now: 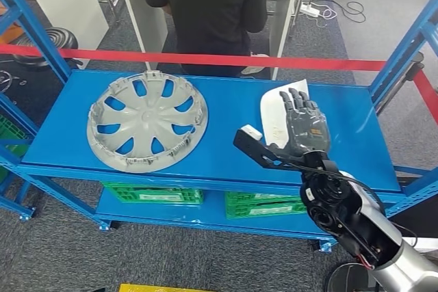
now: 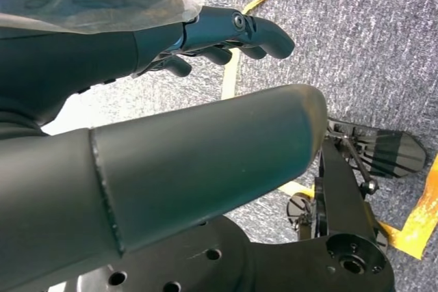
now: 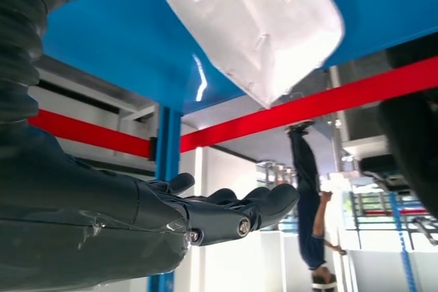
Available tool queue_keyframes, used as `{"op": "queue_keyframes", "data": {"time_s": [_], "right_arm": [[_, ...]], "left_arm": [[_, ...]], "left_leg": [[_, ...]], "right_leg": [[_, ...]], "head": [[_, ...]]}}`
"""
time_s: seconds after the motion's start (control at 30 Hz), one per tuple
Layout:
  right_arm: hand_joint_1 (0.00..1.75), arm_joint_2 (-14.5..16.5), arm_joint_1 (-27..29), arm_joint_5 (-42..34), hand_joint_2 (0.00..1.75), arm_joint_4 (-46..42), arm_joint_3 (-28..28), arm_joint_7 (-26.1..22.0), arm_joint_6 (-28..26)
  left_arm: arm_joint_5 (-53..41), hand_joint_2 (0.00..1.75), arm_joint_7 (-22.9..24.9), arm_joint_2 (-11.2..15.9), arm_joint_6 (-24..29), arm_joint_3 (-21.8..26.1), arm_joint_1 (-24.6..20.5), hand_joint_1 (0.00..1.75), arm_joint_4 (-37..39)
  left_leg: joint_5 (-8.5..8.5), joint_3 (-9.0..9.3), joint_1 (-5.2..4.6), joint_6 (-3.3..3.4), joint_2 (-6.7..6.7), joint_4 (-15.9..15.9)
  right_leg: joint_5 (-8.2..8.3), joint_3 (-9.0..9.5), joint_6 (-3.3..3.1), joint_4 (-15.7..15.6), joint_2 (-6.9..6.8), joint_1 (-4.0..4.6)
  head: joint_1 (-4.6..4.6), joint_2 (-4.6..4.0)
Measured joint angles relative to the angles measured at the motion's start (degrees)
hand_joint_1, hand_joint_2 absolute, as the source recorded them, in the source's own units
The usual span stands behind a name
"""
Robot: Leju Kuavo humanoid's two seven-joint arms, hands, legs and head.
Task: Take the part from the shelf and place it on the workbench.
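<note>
My right hand [image 1: 304, 126] hovers over the flat white plastic-wrapped part [image 1: 276, 115] on the blue metal shelf [image 1: 227, 148] — fingers spread and extended, holding nothing. The right wrist view shows the same white part [image 3: 258, 22] apart from my fingertips [image 3: 268, 203], no contact yet. My left hand [image 2: 227, 32] hangs low over grey carpet [image 2: 361, 52], fingers loosely extended, empty.

The large silver-grey plastic wheel cover [image 1: 147, 121] lies well apart to the left on the same shelf. A person in a black shirt [image 1: 211, 5] stands beyond the red bar [image 1: 155, 57].

Progress — early, by my judgement: reach under way; grasp, lift, carry and placing on the workbench all remain.
</note>
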Motion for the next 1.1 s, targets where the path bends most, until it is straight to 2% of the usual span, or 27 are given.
{"op": "queue_keyframes", "data": {"time_s": [0.2,0.43,1.1], "right_arm": [[0.00,-0.5,3.4,2.9,1.75,1.3,-4.1,0.1,0.3],[0.00,-1.9,6.9,-0.9,1.75,4.5,-8.2,0.1,-3.0],[0.00,-3.2,8.0,-4.1,1.75,11.7,-11.7,-0.4,-7.3]], "left_arm": [[-0.6,0.00,0.1,-0.1,-0.1,0.0,0.0,0.00,0.0],[-1.1,0.00,0.3,-0.3,-0.1,-0.1,-0.1,0.00,0.0],[-1.3,0.00,0.7,-0.4,-0.3,-0.1,-0.2,0.00,0.0]], "left_leg": [[0.00,0.01,0.00,0.00,0.00,0.0],[-0.01,0.01,-0.01,0.00,0.00,0.0],[0.00,0.03,-0.01,0.01,-0.01,0.0]], "right_leg": [[0.00,0.01,0.00,0.0,-0.02,0.00],[0.00,0.02,0.01,0.0,-0.03,0.00],[0.00,0.06,0.01,0.0,-0.03,0.00]], "head": [[0.00,0.00],[0.00,0.00],[0.00,0.00]]}}
